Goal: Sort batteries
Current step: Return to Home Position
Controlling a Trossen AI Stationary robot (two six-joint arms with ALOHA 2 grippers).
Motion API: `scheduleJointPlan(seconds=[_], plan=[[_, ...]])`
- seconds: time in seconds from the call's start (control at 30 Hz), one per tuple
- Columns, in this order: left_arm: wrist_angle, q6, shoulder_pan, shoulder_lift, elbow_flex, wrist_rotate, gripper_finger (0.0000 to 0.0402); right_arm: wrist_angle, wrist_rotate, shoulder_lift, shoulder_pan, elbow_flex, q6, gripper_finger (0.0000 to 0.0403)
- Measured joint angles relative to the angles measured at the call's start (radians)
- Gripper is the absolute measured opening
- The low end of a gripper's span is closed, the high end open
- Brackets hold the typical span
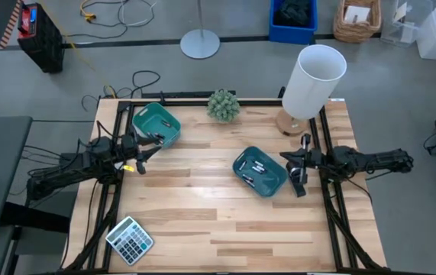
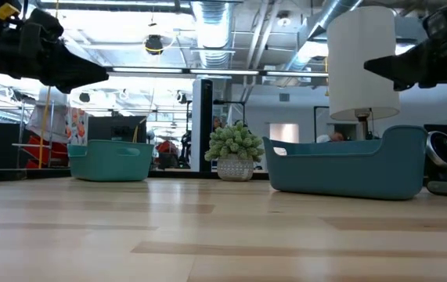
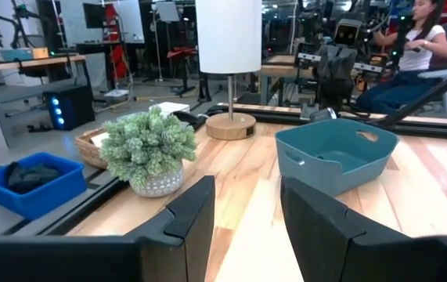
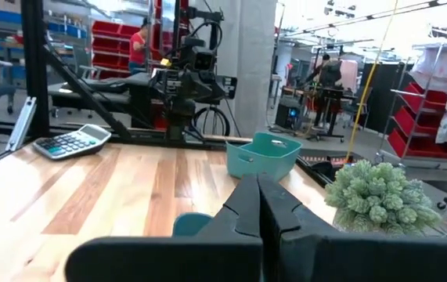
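Batteries (image 1: 257, 166) show only as pale specks down inside the teal tray (image 1: 237, 163) by the right arm. The other teal tray (image 1: 147, 114), back left, has something small and dark inside. Wooden table (image 1: 202, 221) under it all, white lamp (image 1: 313, 80) at the back right, potted plant (image 1: 223, 105) on the rear edge, calculator (image 1: 130, 241) near left. Left gripper (image 3: 246, 223) hangs beside its tray, fingers spread apart. Right gripper (image 4: 258, 200) hovers by the other tray, fingers pressed together.

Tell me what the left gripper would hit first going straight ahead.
Probably the lamp's wooden base: the left gripper aims between the plant and the teal tray, though depth is unclear.
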Motion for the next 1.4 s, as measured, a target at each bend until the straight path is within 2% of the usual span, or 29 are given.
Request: scheduleJointPlan(seconds=[0.47,0.73,1.27,1.4], plan=[[0.01,-0.018,-0.012,-0.001,-0.013,0.023,0.0141,-0.032,0.001,0.0,0.017,-0.001,0.037,0.0005],[0.194,-0.041,-0.054,-0.001,-0.124,0.028,0.0141,-0.034,-0.002,0.0,0.017,-0.001,0.072,0.0008],[0.161,-0.01,-0.109,0.0,-0.126,-0.011,0.0141,-0.036,-0.003,0.047,0.017,-0.001,0.082,0.0009],[0.152,-0.006,-0.109,0.001,-0.126,0.038,0.0141,-0.037,-0.004,0.053,0.017,-0.001,0.08,0.0009]])
